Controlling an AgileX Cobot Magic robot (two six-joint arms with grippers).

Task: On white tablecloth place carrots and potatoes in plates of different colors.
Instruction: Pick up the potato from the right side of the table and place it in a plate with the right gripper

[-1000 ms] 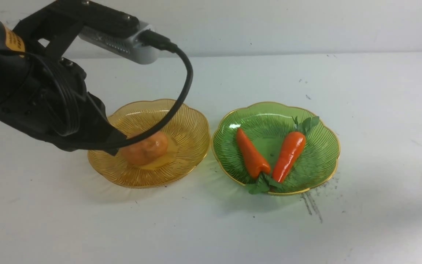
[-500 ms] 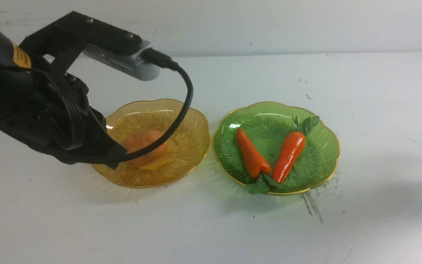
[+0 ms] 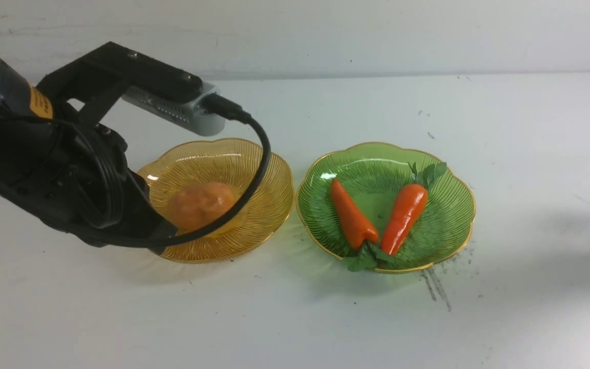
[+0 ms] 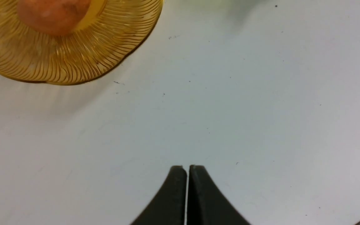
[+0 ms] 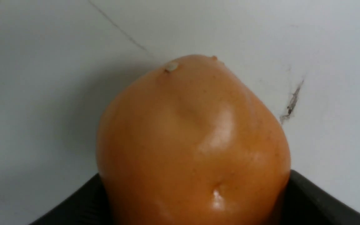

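Note:
On the white tablecloth (image 3: 295, 318) stand an amber plate (image 3: 269, 169) and a green plate (image 3: 443, 225). One potato (image 3: 200, 205) lies in the amber plate; it also shows in the left wrist view (image 4: 52, 14). Two carrots (image 3: 350, 215) (image 3: 403, 215) lie in the green plate. My left gripper (image 4: 186, 168) is shut and empty, above bare cloth just off the amber plate's (image 4: 73, 62) near-left rim. My right gripper (image 5: 195, 175) is open around the second potato (image 5: 192, 134), above the cloth. It is out of the front view.
Grey scuff streaks (image 3: 436, 287) mark the cloth in front of the green plate. My left arm (image 3: 69, 179) and its cable (image 3: 261, 154) hang over the left side of the amber plate. A pale wall (image 3: 377, 31) bounds the table at the back.
My left gripper has sunk a little, the potato in the amber plate still lying there. The plates and carrots have not moved.

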